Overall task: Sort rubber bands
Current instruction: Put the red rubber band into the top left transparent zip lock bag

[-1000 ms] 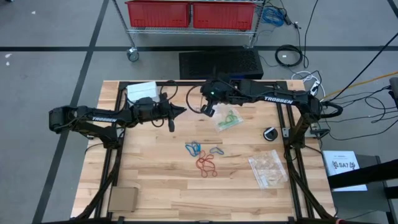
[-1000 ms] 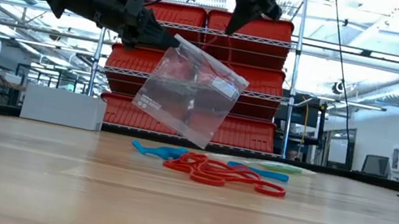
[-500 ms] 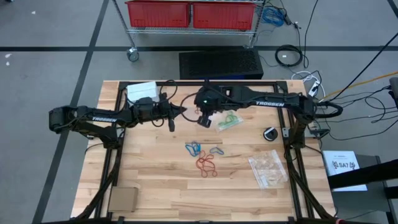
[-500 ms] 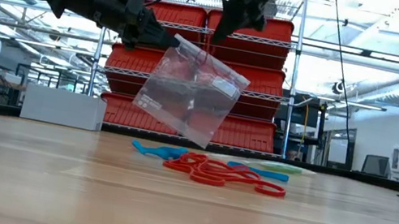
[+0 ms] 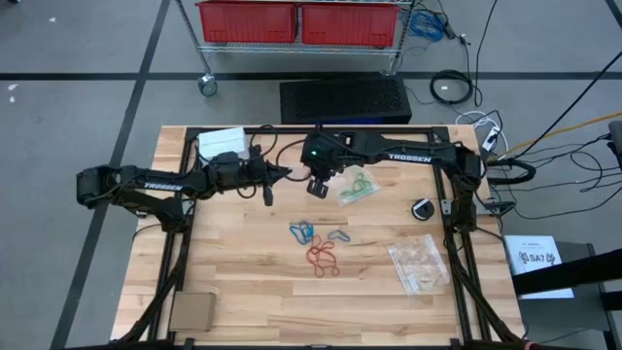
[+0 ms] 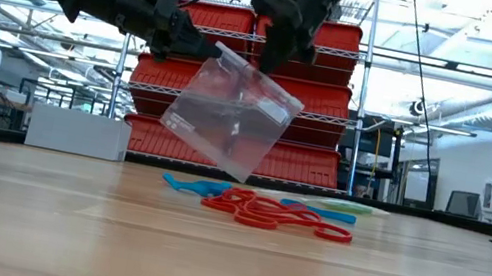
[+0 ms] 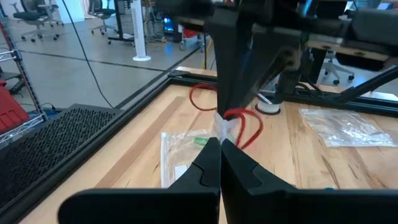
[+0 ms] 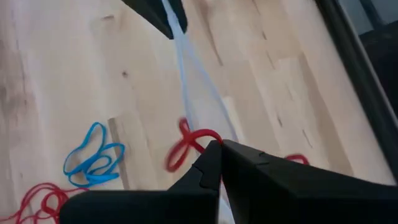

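Note:
A clear plastic bag [image 6: 230, 115] hangs in the air from my left gripper [image 6: 211, 49], which is shut on its upper corner. My right gripper [image 6: 264, 65] stands at the bag's top edge, shut on a red rubber band [image 8: 186, 143]. In the high view the two grippers [image 5: 287, 173] [image 5: 318, 185] meet over the table's far middle. Loose red rubber bands [image 5: 323, 258] and blue ones [image 5: 303, 231] lie flat on the table nearer the front. Green bands lie inside another clear bag [image 5: 357, 188]. My left gripper pinches the bag's upper corner [image 7: 222, 129] between its two shut fingers, coming level from the table's left. The bag hangs tilted below the fingers, clear of the table. My right gripper pinches the red band at its fingertips, slanting down from the far right. The band's loop [image 7: 245, 121] hangs out beside the fingers at the bag's top edge [image 8: 186, 68], clear of the table.
A third clear bag [image 5: 420, 264] lies at the front right, a black round thing [image 5: 422, 208] by the right arm's frame. A white box stands at the far left, a cardboard piece [image 5: 191, 311] at the front left corner. Red bins stand on shelves beyond the table.
My right gripper has come down and toward the table's left, tipping more steeply downward, until it stands at the top edge of the hanging bag beside my left gripper. The bag has swung slightly.

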